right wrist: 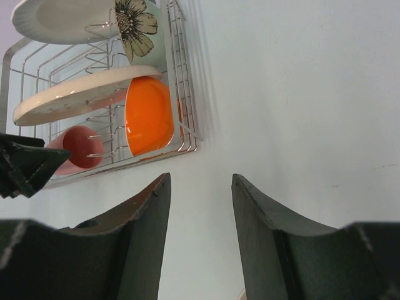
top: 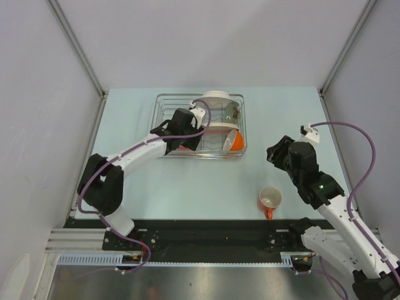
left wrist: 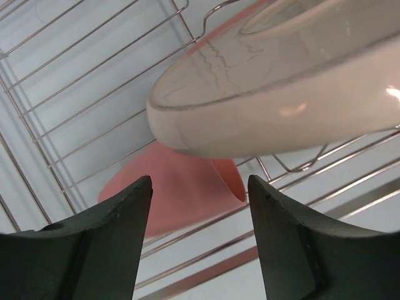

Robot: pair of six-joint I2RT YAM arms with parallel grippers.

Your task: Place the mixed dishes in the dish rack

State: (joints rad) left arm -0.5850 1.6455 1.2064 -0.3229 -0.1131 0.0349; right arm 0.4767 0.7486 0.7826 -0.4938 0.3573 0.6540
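The silver wire dish rack (top: pixel 160 125) stands at the table's far middle. In it a white plate (top: pixel 215 95), a cream plate (top: pixel 217 129) and an orange bowl (top: pixel 235 142) stand on edge. A pink cup (left wrist: pixel 181 190) lies on its side in the rack's near left part, under the cream plate (left wrist: pixel 281 94). My left gripper (left wrist: pixel 200 184) is open just above the pink cup and holds nothing; it hangs over the rack (top: pixel 182 139). The orange mug (top: pixel 270 199) stands on the table near my right arm. My right gripper (right wrist: pixel 199 178) is open and empty over bare table.
A pale cup with a flower print (right wrist: pixel 137 25) sits in the rack's far right corner. Grey enclosure walls (top: pixel 37 112) close the left, right and back. A black rail (top: pixel 206 234) runs along the near edge.
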